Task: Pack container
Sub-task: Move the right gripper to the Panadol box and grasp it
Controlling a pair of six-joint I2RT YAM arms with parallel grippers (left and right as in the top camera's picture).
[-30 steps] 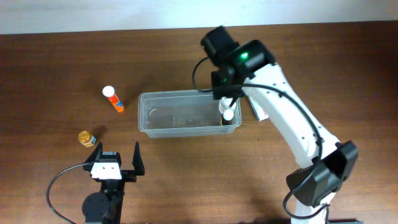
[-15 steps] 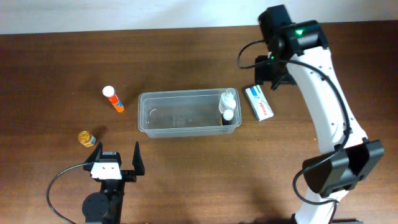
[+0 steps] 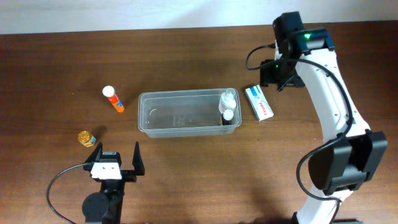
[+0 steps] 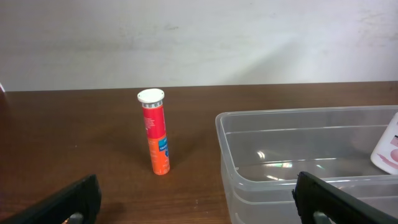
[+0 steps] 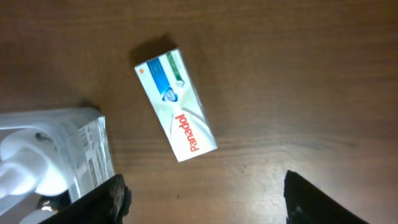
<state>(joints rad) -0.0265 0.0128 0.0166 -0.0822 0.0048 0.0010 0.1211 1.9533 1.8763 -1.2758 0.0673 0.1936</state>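
"Where is the container [image 3: 181, 94]?"

"In the middle of the table, lying lengthwise left to right. Two white-capped bottles [image 3: 229, 114] sit inside at its right end."

"What about the right gripper [image 5: 202, 200]?"

"It hangs above the table with its jaws apart and nothing between them. The white Panadol box [image 3: 259, 102] lies flat beneath it, just beside the container's right end."

"And the left gripper [image 3: 117, 153]?"

"It hangs well above the table at the near edge, spread fully wide and empty. An orange tube [image 4: 156, 132] stands upright to the left of the container, and a small yellow jar [image 3: 86, 138] is nearer the gripper."
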